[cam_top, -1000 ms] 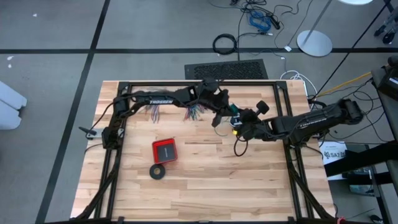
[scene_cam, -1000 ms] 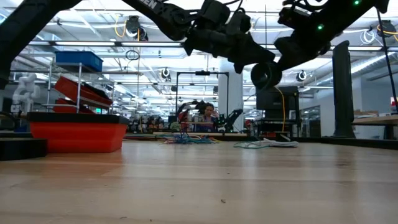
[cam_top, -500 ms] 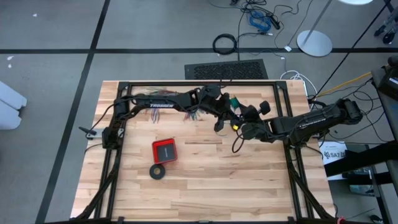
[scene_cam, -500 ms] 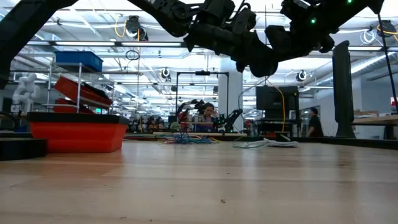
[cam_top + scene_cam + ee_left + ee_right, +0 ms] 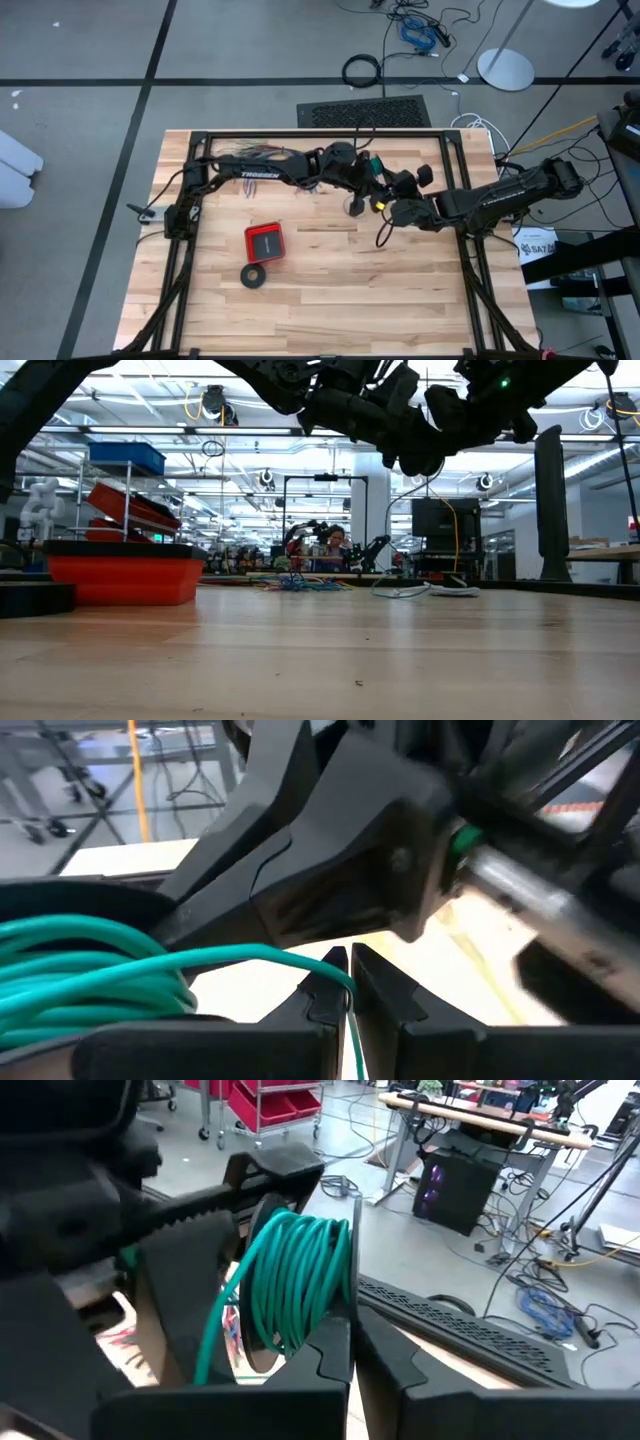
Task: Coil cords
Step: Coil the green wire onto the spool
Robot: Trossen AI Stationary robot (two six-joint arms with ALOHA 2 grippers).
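Note:
The teal-green wire shows as a small coil (image 5: 300, 1270), held up over the table's middle between both arms. My right gripper (image 5: 352, 1335) is shut on the coil, and in the high view it (image 5: 386, 206) comes from the table's right. My left gripper (image 5: 348, 960) is shut on a single teal strand (image 5: 250, 956) that leads off the coil (image 5: 80, 975), and it (image 5: 366, 188) meets the right gripper from the left. A thin strand (image 5: 400, 530) hangs from the grippers down to the table. White cord bits (image 5: 440, 590) lie far back on the table. My left gripper pinches one teal strand (image 5: 349, 1005) between its two fingertips. The strand runs taut from there to the coil and is clear of the table. My right gripper pinches the thin black rim of the coil's spool between its two fingers. The coil stands upright above the fingers, lifted clear of the table.
A red box (image 5: 265, 241) and a black tape ring (image 5: 254, 275) lie left of centre, toward the near edge. A fan of many-coloured wires (image 5: 262, 152) lies under the left arm at the far edge. The near half of the wooden table (image 5: 330, 310) is bare but for the box and the tape ring.
My left gripper has moved toward the table's right edge and a little nearer, closing in on the right gripper while rolling its wrist. My right gripper has rolled and risen a little with the coil. A strand now hangs from the grippers down to the table.

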